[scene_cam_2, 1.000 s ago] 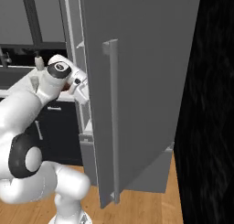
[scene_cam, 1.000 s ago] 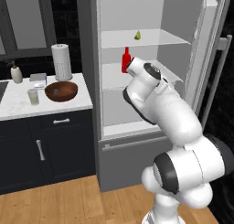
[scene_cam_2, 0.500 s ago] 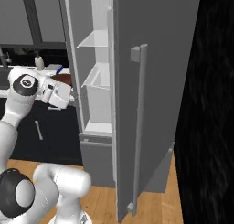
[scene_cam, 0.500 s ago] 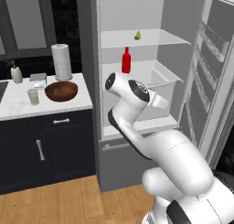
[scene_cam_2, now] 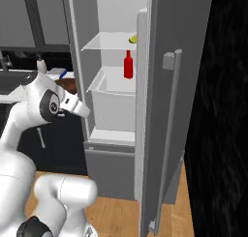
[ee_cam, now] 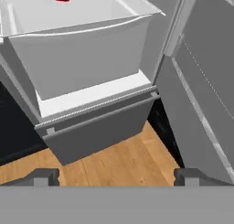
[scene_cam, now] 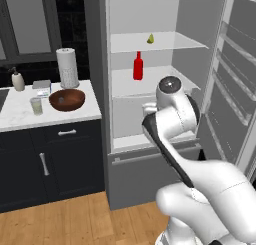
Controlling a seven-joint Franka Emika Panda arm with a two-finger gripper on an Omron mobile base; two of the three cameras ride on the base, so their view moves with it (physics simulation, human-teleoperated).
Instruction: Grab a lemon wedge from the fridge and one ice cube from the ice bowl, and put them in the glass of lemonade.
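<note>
The fridge (scene_cam: pixel 150 54) stood open, its door (scene_cam_2: pixel 169 110) swung wide, with the lemon wedge (scene_cam: pixel 150 38) untouched on the top shelf at 12 o'clock above a red bottle (scene_cam: pixel 138 66). The gripper (ee_cam: pixel 116 175) hung spread and empty before the crisper drawer (ee_cam: pixel 82 63). At 9 o'clock, the ice bowl (scene_cam: pixel 67 99) and glass of lemonade (scene_cam: pixel 36 106) waited on the counter (scene_cam: pixel 20 119); both pickups apparently remained.

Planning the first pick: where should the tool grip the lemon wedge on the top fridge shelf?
Grip the lemon wedge across its narrow sides, coming in level from the open front: the fridge closes in close above and behind it, and it sits upright, alone on that shelf. The red bottle stands one shelf lower.
</note>
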